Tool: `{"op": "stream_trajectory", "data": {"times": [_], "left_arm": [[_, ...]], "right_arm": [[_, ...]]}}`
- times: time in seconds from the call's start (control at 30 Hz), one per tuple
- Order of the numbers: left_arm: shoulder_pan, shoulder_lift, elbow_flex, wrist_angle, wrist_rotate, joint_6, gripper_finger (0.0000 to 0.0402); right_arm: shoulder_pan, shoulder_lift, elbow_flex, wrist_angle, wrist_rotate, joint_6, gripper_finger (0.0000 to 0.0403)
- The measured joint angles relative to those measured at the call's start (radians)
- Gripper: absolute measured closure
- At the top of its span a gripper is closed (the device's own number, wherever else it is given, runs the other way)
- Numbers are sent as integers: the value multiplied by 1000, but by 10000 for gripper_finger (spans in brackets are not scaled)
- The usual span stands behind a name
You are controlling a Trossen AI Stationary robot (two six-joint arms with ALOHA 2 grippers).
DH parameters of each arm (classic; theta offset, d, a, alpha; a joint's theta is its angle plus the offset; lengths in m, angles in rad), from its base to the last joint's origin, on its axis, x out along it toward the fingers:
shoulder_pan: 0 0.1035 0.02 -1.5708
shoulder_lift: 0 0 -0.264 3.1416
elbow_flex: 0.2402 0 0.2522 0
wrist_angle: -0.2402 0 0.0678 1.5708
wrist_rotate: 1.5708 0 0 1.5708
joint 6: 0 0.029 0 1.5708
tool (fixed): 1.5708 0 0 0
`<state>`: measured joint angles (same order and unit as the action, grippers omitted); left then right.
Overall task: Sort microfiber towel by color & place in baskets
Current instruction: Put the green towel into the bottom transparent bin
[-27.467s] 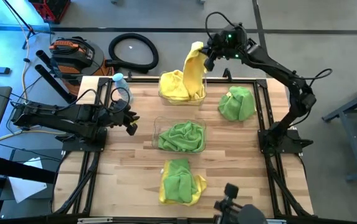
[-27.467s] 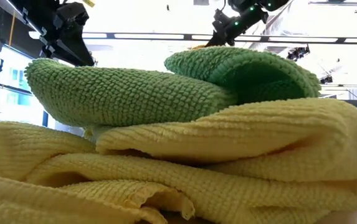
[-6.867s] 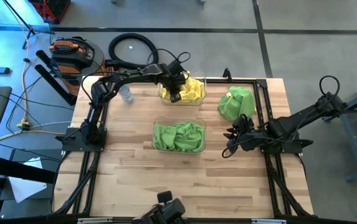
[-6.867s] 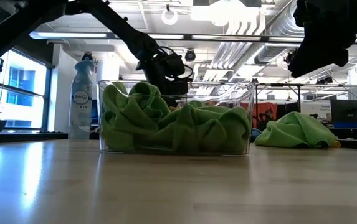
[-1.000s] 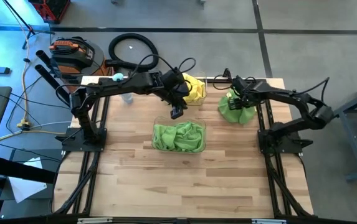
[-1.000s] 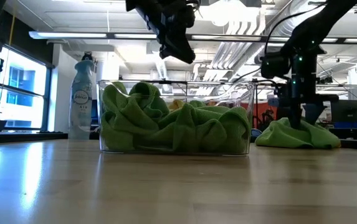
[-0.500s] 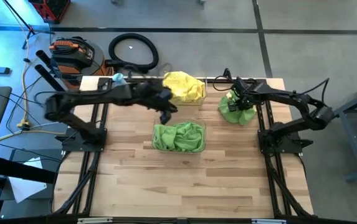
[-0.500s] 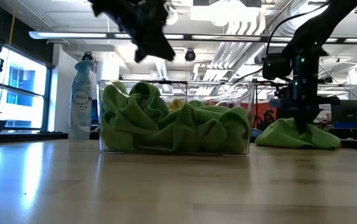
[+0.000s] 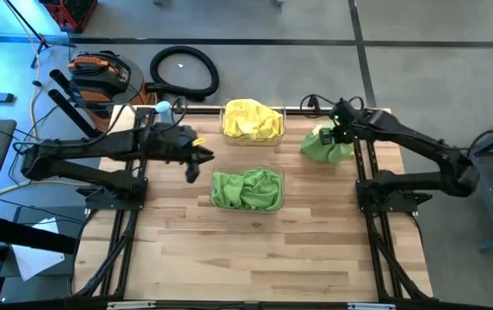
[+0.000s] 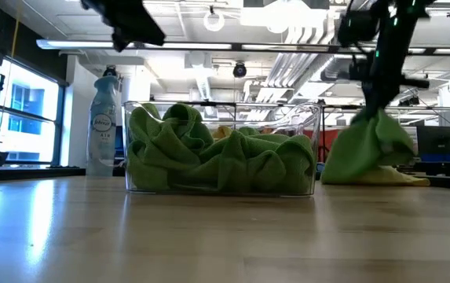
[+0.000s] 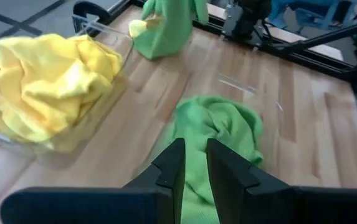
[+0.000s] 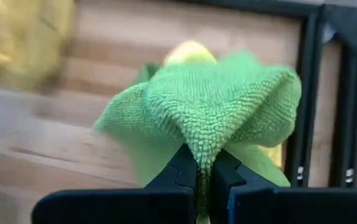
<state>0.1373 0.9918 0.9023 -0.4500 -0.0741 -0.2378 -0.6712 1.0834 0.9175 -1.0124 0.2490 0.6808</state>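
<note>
The right gripper (image 9: pixel 339 131) is up at the far right corner of the wooden table (image 9: pixel 186 258), and its two fingers (image 12: pixel 218 177) are pinched tight on a green towel (image 9: pixel 325 146). In the right wrist view the cloth bunches into a peak right where the fingers meet. From the low view the towel hangs down from the gripper in a loose cone, with its bottom edge touching the table. A bit of yellow cloth (image 10: pixel 393 177) peeks out from under it — I can't tell how much is there.

In the middle of the table sits a clear basket (image 9: pixel 215 170) stuffed with green towels (image 9: pixel 246 188). Just behind it, at the far edge, is the second clear basket (image 9: pixel 222 129) — that one holds yellow towels (image 9: pixel 251 119), piled above its rim.

The left gripper (image 9: pixel 196 164) hangs over the bare wood to the left of the green basket, up in the air and not touching anything. Its fingers (image 11: pixel 169 168) sit close together with a thin gap between them, and nothing is in that gap.

A spray bottle with a blue cap (image 9: pixel 163 110) stands near the far left corner of the table. On the floor beyond the table there is a black hose coiled in a ring (image 9: pixel 184 71) and an orange and black tool bag (image 9: pixel 98 73).
</note>
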Motion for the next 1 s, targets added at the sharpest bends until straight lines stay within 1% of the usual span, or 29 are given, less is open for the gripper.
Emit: {"op": "stream_trajectory", "data": {"times": [0.2,0.33,0.43,0.57,0.7,1.0], "left_arm": [[-33,-148,-106,2,-2,-13,349],[-35,-229,-156,-8,-2,-13,349],[-35,-275,-175,-32,-2,-13,349],[-35,-328,-204,-63,-1,-13,349],[-35,-366,-216,-100,2,-14,349],[-35,-412,-216,-177,3,-4,349]], "right_arm": [[166,-32,248,-144,139,135,402],[307,-19,403,-158,231,202,402],[419,13,502,-158,314,242,402],[547,99,622,-158,413,262,402],[629,219,740,-157,449,262,403],[733,481,1035,-188,442,235,403]]}}
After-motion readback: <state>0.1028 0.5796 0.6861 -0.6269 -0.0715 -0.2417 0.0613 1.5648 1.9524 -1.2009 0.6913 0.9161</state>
